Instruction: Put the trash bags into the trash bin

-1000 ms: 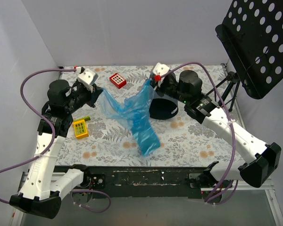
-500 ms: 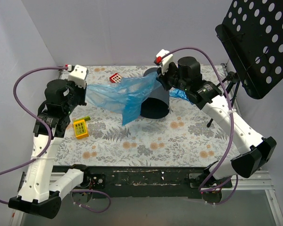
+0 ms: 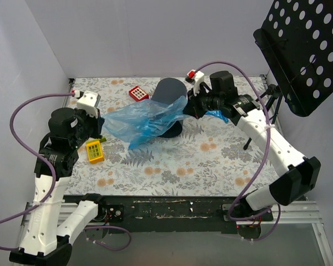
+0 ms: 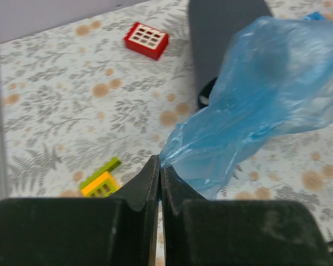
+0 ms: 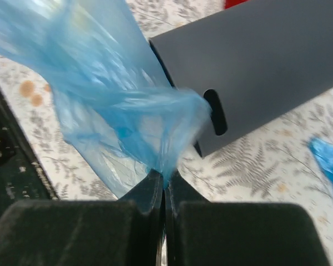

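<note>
Nearest, bare floral table (image 3: 211, 166) between the arm bases, with open room there. Just beyond on the left, block (image 3: 95, 150) flat on the table, touching a green piece. Above it, left gripper (image 3: 99, 123) clenched, jaws nearly shut on a twisted corner of the bag (image 3: 144, 119), a thin gap showing in the wrist view. Bag strung in the air between both grippers, spread wide in the middle, lower fold hanging close to the table. Behind and partly under it, bin (image 3: 169, 90) lying on its side, closed base toward the back, mouth end mostly hidden by the film. Handle slot plain in the right wrist view, film bunched against it. Cannot tell whether any film lies inside the mouth. Right of the bin, right gripper (image 3: 191, 106) likewise squeezed tight on the bag's opposite end. Just beside that wrist, second bag (image 3: 217, 115), a small blue piece on the table, partly hidden by the arm. Farther back, tile (image 3: 138, 93) toward the far left, apart from the bag. At far right, stand (image 3: 305, 50) overhanging the table corner, its legs close by the right arm.
</note>
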You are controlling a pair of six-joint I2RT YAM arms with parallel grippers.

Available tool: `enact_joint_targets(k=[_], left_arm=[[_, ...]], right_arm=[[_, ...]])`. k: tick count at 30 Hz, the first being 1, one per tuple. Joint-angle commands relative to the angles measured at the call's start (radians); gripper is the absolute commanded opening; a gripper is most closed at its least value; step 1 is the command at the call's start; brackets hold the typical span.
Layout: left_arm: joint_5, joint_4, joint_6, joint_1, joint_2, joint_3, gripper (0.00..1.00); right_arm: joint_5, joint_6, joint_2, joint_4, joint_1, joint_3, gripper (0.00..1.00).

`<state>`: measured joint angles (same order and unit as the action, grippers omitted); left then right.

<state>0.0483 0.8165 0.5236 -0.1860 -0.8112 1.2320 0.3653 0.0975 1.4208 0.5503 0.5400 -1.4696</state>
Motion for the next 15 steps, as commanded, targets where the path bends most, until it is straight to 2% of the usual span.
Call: enact_joint_targets(k=[1,3,5,8,9,10,12,13,14,15], left_arm=[[0.213,-0.069,0.088,0.002,-0.11,0.026,0.0],[0.162,-0.121,0.081,0.002,-0.21,0.122,0.0],[0.09,-0.157,0.058,0.003,-0.326,0.272,0.0],[-0.091,-0.206,0.035,0.006,-0.54,0.611,0.0],[-0.12,-0.22,0.014,0.008,-0.602,0.762,0.0],[-0.131,-0.24,-0.009,0.008,-0.679,0.906,0.0],[-0.139,-0.318,-0.065,0.008,-0.814,1.238,0.0],[-0.116,-0.394,-0.092,0.008,-0.862,1.344,0.0],[-0.052,-0.489,-0.153,0.005,-0.865,1.382,0.0],[0.008,-0.64,-0.181,0.003,-0.834,1.301,0.0]], right_arm=[[0.188,-0.077,0.12,-0.07,0.015,-0.145,0.01],[0.21,-0.068,0.219,-0.058,0.015,-0.286,0.01],[0.201,-0.051,0.35,-0.029,0.005,-0.519,0.01],[0.039,-0.168,0.562,-0.123,-0.06,-0.969,0.01],[-0.023,-0.132,0.598,-0.203,-0.061,-1.068,0.01],[-0.088,-0.101,0.596,-0.349,-0.063,-1.093,0.01],[-0.234,0.014,0.499,-0.787,-0.06,-0.933,0.01],[-0.271,0.1,0.463,-1.034,-0.048,-0.876,0.01],[-0.278,0.239,0.469,-1.17,-0.017,-0.934,0.01],[-0.237,0.36,0.506,-1.244,0.009,-1.034,0.01]])
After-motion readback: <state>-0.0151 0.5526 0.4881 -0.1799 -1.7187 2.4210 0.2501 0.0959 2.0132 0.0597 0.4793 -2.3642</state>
